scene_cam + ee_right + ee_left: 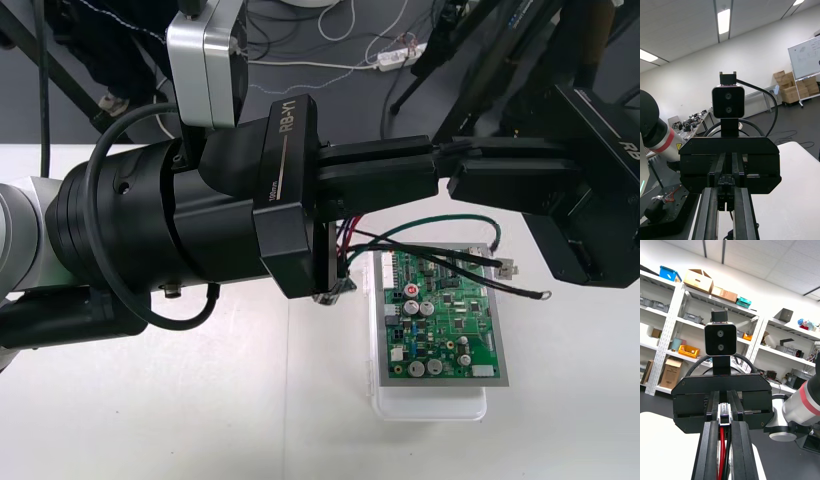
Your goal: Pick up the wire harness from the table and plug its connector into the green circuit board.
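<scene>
My two grippers meet tip to tip above the green circuit board (440, 312) on its white base (430, 405). The left gripper (438, 165) is shut on the harness. In the left wrist view red and black wires (721, 452) run between its fingers (711, 450) up to a small plug end (724, 417). The right gripper (456, 178) faces it, shut on the same end, seen as a dark plug (727, 184) between its fingers (743, 213). Below the left gripper the loose wires (420, 225) hang over the board. The metal socket (507, 267) lies at the board's far right corner.
A black wire ends in a ring terminal (545, 295) on the table right of the board. The left arm's thick black wrist (150, 230) covers the table's left middle. Dark floor with cables (380, 50) lies beyond the far edge.
</scene>
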`<state>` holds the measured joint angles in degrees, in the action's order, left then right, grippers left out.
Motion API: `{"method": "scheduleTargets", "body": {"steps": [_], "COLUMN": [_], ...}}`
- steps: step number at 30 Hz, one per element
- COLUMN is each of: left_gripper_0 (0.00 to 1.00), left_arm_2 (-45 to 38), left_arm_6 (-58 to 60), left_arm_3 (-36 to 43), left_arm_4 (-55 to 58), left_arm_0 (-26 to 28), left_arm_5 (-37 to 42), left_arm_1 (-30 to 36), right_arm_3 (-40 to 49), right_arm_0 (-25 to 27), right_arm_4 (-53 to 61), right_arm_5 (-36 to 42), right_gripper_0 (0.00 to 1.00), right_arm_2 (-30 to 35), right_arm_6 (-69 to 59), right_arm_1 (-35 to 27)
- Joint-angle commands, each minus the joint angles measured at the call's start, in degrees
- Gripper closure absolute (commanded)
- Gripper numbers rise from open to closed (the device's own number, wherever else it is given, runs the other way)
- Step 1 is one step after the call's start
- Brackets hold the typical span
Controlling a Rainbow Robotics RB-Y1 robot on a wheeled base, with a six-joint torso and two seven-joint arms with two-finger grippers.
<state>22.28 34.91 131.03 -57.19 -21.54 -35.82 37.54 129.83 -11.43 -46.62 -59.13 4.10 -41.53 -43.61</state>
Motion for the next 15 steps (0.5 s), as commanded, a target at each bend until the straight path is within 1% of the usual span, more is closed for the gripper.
{"method": "scheduleTargets", "body": {"steps": [1,15], "left_gripper_0": [1.00,1.00], "left_arm_2": [0.7,0.7], "left_arm_6": [4.3,3.9], "left_arm_3": [1.9,1.9], "left_arm_4": [0.3,1.2], "left_arm_0": [0.4,0.1], "left_arm_5": [2.5,2.5], "left_arm_1": [-1.0,-1.0], "right_arm_3": [1.7,1.7], "right_arm_0": [-1.7,-1.7], "right_arm_4": [0.3,0.3], "right_arm_5": [-0.3,-0.3], "right_gripper_0": [1.00,1.00], "right_arm_2": [1.4,1.4], "right_arm_6": [-1.5,-1.5], "right_arm_1": [-0.9,-0.9]}}
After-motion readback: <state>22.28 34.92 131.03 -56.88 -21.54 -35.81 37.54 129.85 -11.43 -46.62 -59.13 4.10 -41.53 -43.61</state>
